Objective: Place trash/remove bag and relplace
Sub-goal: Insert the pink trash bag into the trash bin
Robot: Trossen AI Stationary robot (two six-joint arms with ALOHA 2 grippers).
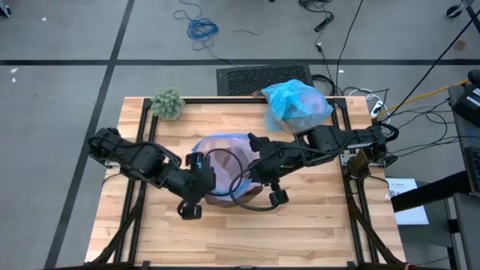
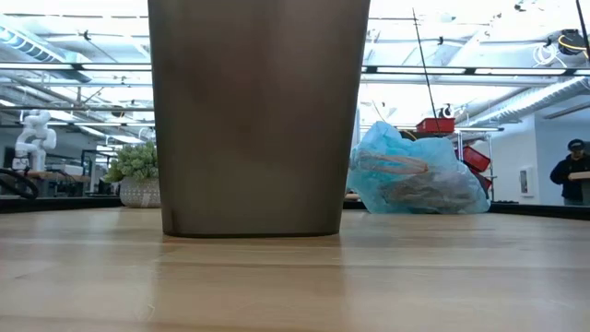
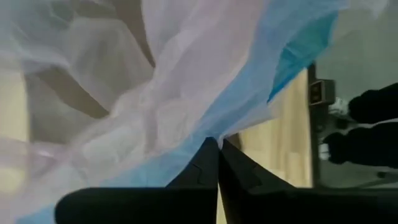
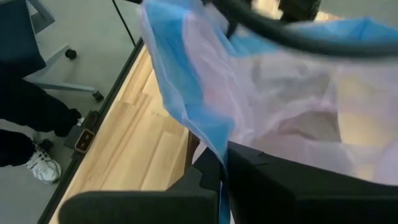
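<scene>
High view: the brown bin stands upright at mid-table, mouth upward, lined with a translucent pink bag whose blue rim is drawn over the opening. No long axis can be told for the pink bag.

Left gripper is at the bin's left rim; in the left wrist view its fingers are together, pinching the blue rim of the pink bag. Right gripper is at the bin's right rim; in the right wrist view its fingers are likewise clamped on the blue rim.

The light-blue bag lies bunched and full near the table's far edge, toward the right corner, well apart from the bin; its long axis runs roughly left to right in the low view. A green potted plant sits at the far left corner.

The table is pale wood planking. Cables lie on the grey floor beyond. A person stands at the low view's right edge.
</scene>
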